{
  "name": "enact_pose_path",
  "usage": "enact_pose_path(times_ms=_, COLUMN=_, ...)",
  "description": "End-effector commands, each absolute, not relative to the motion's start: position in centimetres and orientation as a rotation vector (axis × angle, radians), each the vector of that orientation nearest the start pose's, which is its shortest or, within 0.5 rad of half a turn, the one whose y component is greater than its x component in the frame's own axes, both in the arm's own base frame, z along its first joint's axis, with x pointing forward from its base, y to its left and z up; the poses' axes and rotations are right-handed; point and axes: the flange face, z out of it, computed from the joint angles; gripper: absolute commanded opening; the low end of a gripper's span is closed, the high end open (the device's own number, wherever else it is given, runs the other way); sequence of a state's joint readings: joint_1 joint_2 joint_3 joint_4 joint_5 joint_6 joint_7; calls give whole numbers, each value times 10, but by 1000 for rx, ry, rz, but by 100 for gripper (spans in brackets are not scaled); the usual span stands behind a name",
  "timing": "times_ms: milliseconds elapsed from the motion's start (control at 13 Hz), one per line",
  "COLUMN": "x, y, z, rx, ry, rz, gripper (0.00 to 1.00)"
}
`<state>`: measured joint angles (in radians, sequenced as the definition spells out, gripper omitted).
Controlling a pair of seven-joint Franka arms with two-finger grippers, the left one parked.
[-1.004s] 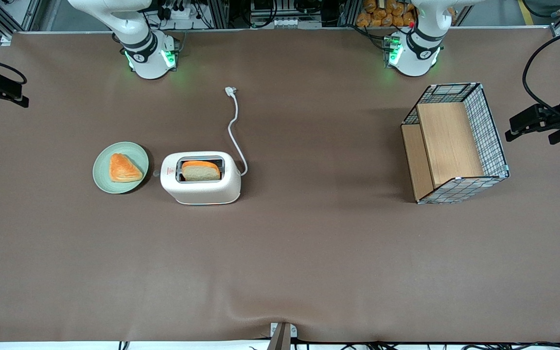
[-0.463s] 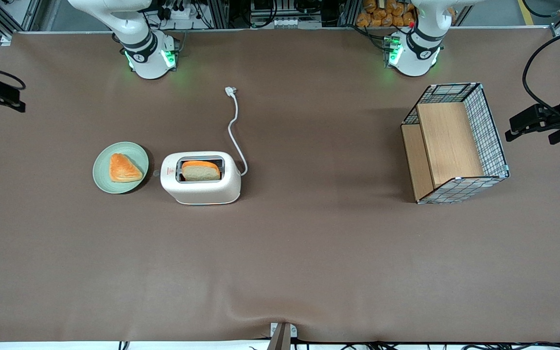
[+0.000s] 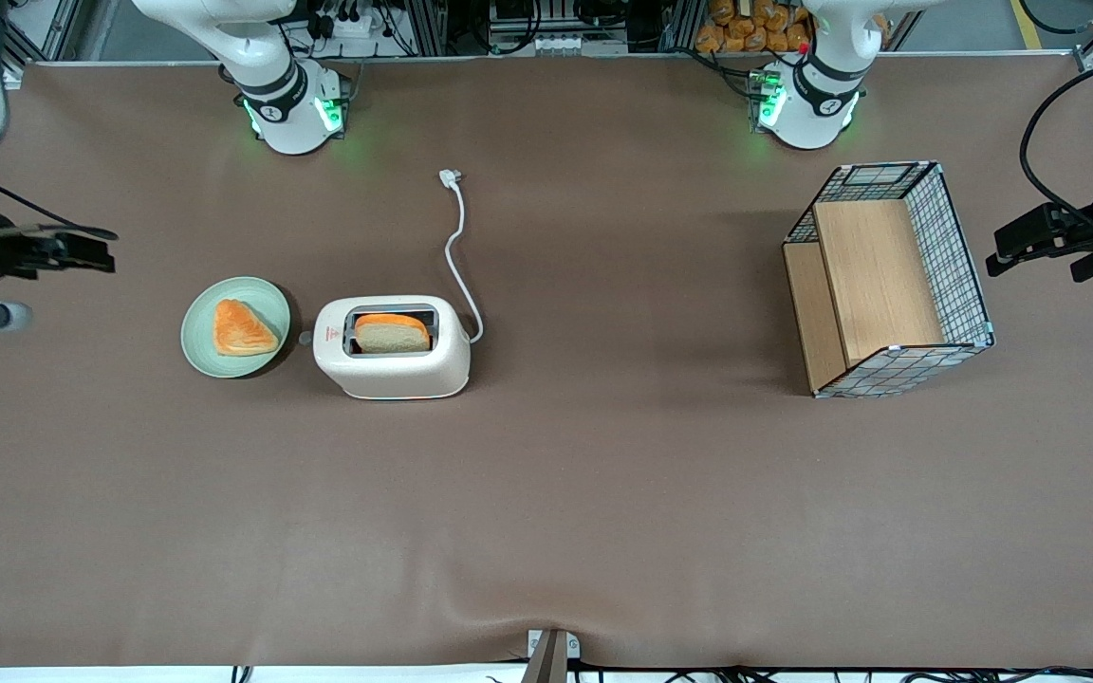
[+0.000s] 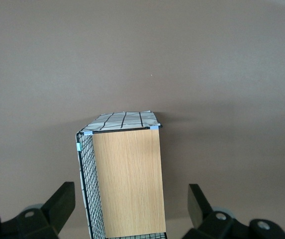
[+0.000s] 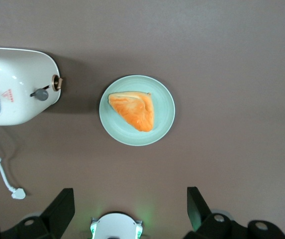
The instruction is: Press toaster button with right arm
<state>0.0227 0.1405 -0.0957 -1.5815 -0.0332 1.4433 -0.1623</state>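
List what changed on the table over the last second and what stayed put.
The right arm's black two-finger hand swung in from the table's edge toward the pale green plate, lower down, gripping nothing. The cream-white toaster, its small grey button, the bread slice in the slot, the plate's orange pastry and the wire basket stayed put.

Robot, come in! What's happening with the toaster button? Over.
End effector open, high toward working arm's end of table. Button unpressed, bread slice up in toaster. Plate with pastry sits beside button.

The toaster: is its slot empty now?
No, a slice of bread stands in the slot of the toaster, while the gripper is beside the plate, apart.
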Motion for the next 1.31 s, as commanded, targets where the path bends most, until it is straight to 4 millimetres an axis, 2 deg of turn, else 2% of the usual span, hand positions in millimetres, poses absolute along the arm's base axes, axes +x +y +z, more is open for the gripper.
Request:
enact_pose_path(times_ms=0, x=564, y=-44, z=501, rx=-3102, ry=-151, rz=413, gripper=100)
enact_pose_path(times_ms=154, x=563, y=-43, z=476, rx=-3103, ry=-155, rz=401, gripper=100)
enact_pose_path(times_ms=309, x=565, y=-41, z=469, rx=-3108, ry=-161, rz=375, gripper=100)
enact_pose_path(times_ms=386, x=568, y=-42, z=475, rx=-3116, ry=-162, rz=345, gripper=100)
enact_pose_path(times_ms=540, x=579, y=-41, z=529, rx=-3140, ry=-162, rz=216, gripper=100)
enact_pose_path(times_ms=849, x=561, y=-39, z=604, rx=-3146, ry=-140, rz=128, gripper=100)
enact_pose_path(times_ms=926, x=555, y=-40, z=619, rx=-3145, ry=-134, rz=142, gripper=100)
enact_pose_path(times_ms=1158, x=537, y=-46, z=648, rx=-3144, ry=-68, rz=127, gripper=100)
enact_pose_path(times_ms=1235, x=533, y=-48, z=652, rx=-3143, ry=-36, rz=144, gripper=100)
